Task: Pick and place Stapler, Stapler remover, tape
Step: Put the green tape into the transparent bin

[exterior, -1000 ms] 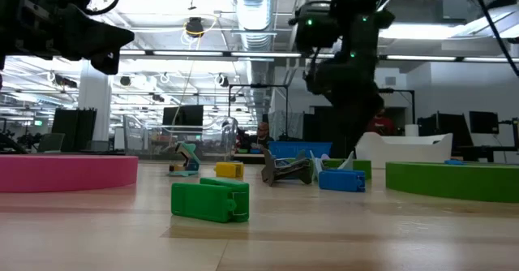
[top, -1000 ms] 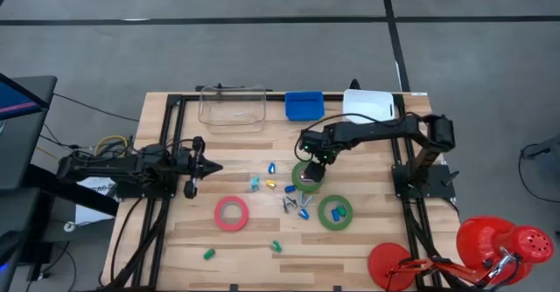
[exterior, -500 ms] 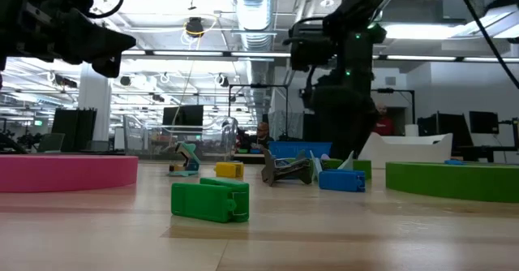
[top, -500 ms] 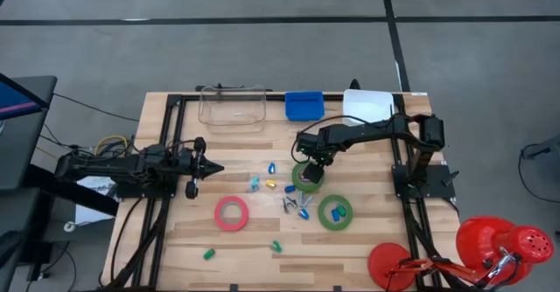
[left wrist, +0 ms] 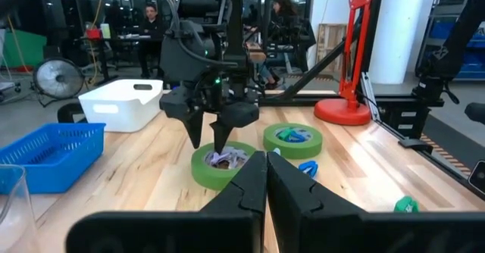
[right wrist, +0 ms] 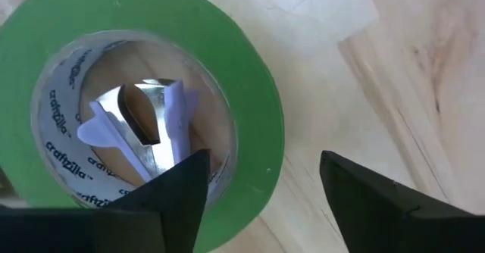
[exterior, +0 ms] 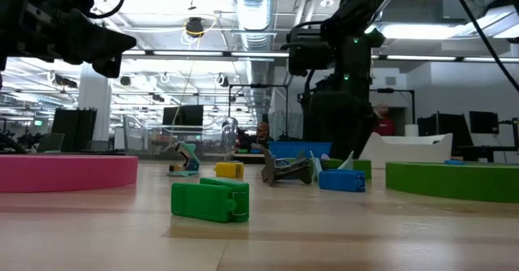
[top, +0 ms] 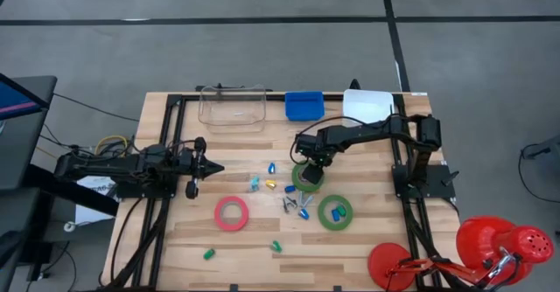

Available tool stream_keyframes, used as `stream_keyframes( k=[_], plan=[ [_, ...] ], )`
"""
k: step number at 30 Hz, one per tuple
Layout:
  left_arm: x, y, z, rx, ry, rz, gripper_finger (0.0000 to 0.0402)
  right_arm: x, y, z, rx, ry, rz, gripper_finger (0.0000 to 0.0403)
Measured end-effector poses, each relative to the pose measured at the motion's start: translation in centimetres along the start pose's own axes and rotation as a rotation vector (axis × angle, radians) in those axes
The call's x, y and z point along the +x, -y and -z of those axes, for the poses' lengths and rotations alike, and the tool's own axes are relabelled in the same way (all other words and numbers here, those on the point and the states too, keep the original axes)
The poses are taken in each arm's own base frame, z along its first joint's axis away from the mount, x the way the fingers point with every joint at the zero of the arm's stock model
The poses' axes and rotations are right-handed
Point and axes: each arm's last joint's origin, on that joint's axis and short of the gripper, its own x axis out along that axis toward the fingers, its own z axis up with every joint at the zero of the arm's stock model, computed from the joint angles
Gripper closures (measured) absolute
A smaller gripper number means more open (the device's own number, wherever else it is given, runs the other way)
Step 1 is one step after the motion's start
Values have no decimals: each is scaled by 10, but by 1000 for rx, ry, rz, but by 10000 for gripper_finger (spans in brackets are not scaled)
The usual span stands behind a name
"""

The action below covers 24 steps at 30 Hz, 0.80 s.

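A wooden tabletop (top: 245,244) carries two dark arms. The right arm reaches in from the right edge, and its tool (top: 312,163) hangs over a green roll of tape (top: 306,177) near the middle. The right wrist view shows the tool's two fingers (right wrist: 170,200) spread, one over the roll's open centre and the other outside its green wall, so they straddle the rim without closing on it. Inside that roll lies a small metal staple remover with pale lilac wings (right wrist: 140,128), on bare wood.

The left arm waits along the left side, its tool (top: 199,165) well apart from the scattered items, with the fingers (left wrist: 250,188) pressed together to a point.

A second green roll of tape (top: 335,212) lies flat just toward the front right of the first, with a small blue piece and a small green one in its centre. A pink-red roll of tape (top: 232,213) lies flat to the front left, well apart from both green rolls.

Along the far edge stand a clear bin (top: 233,107), a blue basket (top: 304,105) and a white tray (top: 367,105) in a row.

Small coloured pieces are scattered between the rolls; a green one (exterior: 211,200) lies nearest the low camera, and another green one (top: 209,253) sits near the front left.
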Motion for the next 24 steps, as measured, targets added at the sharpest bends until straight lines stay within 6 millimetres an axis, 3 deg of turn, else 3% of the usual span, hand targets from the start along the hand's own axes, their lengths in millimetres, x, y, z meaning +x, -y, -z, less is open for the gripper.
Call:
stream_keyframes(
  k=[14, 24],
  plan=[
    [0, 0, -1, 0, 6, 0, 398, 0, 0, 0, 0, 3, -1, 313],
    [0, 0, -1, 0, 9, 0, 398, 0, 0, 0, 0, 3, -1, 326]
  ],
)
